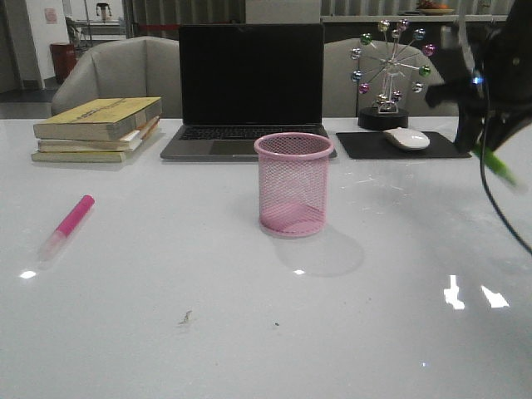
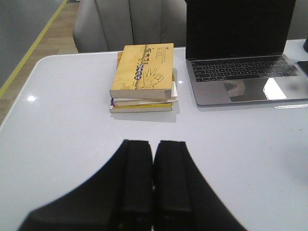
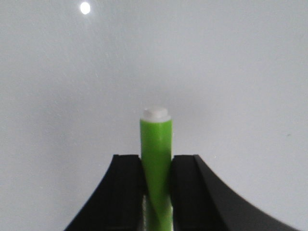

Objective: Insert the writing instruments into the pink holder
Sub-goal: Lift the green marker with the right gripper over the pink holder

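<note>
The pink holder (image 1: 293,184), a round wire-mesh cup, stands upright and empty at the table's middle. A magenta marker (image 1: 68,223) with a pale cap lies flat on the table at the left. At the right edge of the front view my right gripper (image 1: 490,150) hangs above the table, shut on the green marker (image 3: 156,159), whose end sticks out beyond the fingers (image 1: 501,169). The marker is well to the right of the holder. My left gripper (image 2: 153,144) is shut with nothing between its fingers, above bare table facing the books; it does not show in the front view.
A stack of books (image 1: 98,126) lies at the back left, and an open laptop (image 1: 249,91) stands behind the holder. A white mouse (image 1: 406,138) on a black pad and a ball ornament (image 1: 389,71) are at the back right. A black cable (image 1: 499,208) hangs at the right.
</note>
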`<state>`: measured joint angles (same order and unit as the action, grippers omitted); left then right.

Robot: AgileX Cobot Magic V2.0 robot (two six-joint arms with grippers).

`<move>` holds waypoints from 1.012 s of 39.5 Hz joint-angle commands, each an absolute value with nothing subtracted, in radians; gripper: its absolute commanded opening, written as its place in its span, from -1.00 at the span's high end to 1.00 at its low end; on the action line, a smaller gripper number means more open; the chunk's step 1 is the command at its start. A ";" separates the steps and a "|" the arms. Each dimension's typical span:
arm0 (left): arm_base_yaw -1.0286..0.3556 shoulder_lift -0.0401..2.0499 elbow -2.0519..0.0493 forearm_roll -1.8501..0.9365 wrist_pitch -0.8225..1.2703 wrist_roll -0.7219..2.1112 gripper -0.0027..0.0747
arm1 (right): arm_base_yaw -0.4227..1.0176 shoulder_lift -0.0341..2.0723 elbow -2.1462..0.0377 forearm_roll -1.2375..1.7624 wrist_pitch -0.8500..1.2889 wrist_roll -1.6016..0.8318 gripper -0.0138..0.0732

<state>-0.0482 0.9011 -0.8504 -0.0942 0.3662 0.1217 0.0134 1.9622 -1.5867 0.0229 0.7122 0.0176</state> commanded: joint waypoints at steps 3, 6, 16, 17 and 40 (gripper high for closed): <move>-0.055 0.894 -0.885 -0.106 0.291 0.113 0.69 | 0.033 1.785 -1.613 0.034 0.606 0.009 0.61; -0.055 0.894 -0.885 -0.106 0.291 0.113 0.69 | 0.047 1.739 -1.613 0.042 0.565 0.009 0.61; -0.055 0.894 -0.885 -0.106 0.291 0.113 0.69 | 0.118 1.607 -1.558 0.066 0.384 0.009 0.61; -0.055 0.894 -0.885 -0.106 0.291 0.113 0.69 | 0.124 1.589 -1.535 0.067 0.357 0.009 0.61; -0.055 0.894 -0.885 -0.106 0.291 0.113 0.69 | 0.393 1.548 -1.059 0.128 -0.434 0.019 0.61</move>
<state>-0.0482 0.9011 -0.8504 -0.0942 0.3662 0.1217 0.3565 1.5558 -1.0367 0.1302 -0.2576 0.0194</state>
